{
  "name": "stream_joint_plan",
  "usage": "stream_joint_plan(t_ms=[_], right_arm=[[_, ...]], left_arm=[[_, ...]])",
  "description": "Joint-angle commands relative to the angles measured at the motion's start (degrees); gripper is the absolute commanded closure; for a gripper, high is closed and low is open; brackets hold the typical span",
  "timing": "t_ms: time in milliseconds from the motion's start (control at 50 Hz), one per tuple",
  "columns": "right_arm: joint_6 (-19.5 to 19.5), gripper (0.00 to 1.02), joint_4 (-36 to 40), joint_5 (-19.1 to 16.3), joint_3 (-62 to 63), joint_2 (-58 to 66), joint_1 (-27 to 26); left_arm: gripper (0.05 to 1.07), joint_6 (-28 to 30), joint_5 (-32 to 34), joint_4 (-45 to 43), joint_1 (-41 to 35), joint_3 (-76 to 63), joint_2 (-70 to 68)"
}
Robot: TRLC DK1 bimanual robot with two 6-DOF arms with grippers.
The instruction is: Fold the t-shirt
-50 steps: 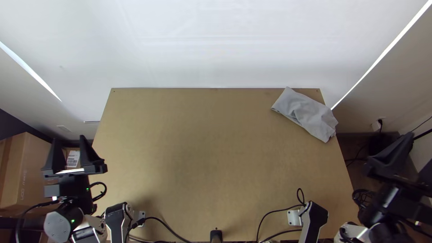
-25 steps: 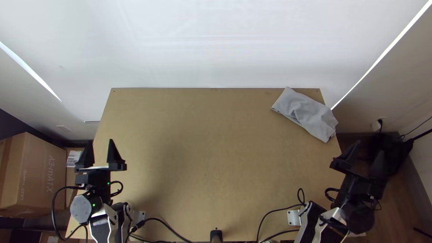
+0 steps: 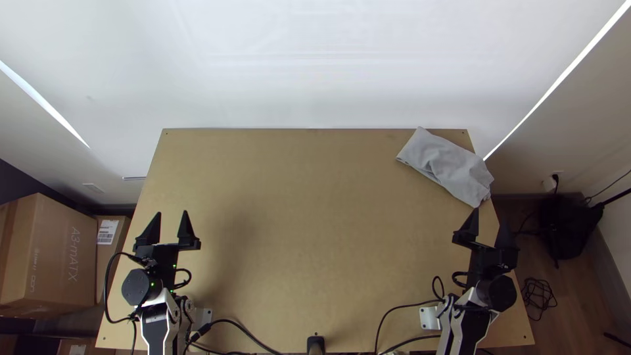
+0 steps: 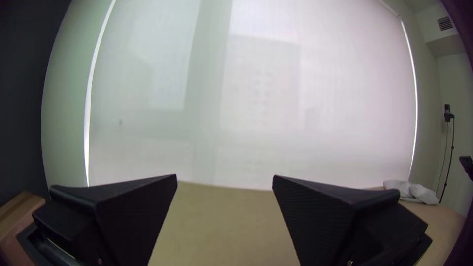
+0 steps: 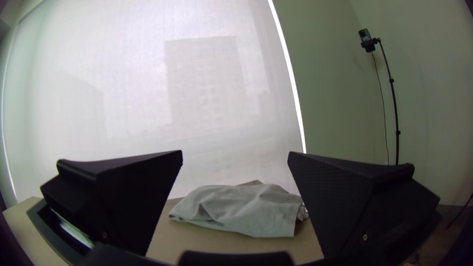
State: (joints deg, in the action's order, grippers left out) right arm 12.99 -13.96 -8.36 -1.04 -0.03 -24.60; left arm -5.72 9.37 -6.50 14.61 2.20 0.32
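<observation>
My left gripper (image 3: 171, 214) is above the near left part of the wooden table (image 3: 296, 230), and its two black fingers stand wide apart from each other. My right gripper (image 3: 490, 218) is at the right side of the table, and its fingers are also spread widely. The grey t-shirt (image 3: 447, 167) lies in the far right corner, as a long, wrinkled bundle placed at a slant. A part of it goes a little past the right edge. How many times it is folded, I cannot tell. In my right wrist view, the cloth lies ahead, beyond my fingers.
</observation>
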Motion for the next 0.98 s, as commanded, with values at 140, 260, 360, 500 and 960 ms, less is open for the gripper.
stream_joint_plan(t_ms=[140, 260, 360, 500, 960], right_arm=[[-2.01, 0.04, 12.73, 0.89, 0.69, -0.14, 0.34], [-2.27, 0.04, 12.99, 1.77, 0.69, -0.14, -0.27], [-2.27, 0.04, 12.90, 1.77, 0.69, -0.14, -0.19], [-2.27, 0.04, 12.90, 1.77, 0.69, -0.23, -0.19], [-2.27, 0.04, 12.90, 1.77, 0.69, -0.23, -0.19]], left_arm=[[0.10, 1.15, -0.49, 5.01, -0.11, -2.28, -0.32], [0.10, 1.15, -0.58, 5.01, -0.02, -2.20, -0.32], [0.10, 1.15, -0.58, 5.01, -0.02, -2.20, -0.32], [0.10, 1.15, -0.58, 5.01, -0.02, -2.20, -0.32], [0.10, 1.15, -0.66, 5.01, -0.02, -2.28, -0.32]])
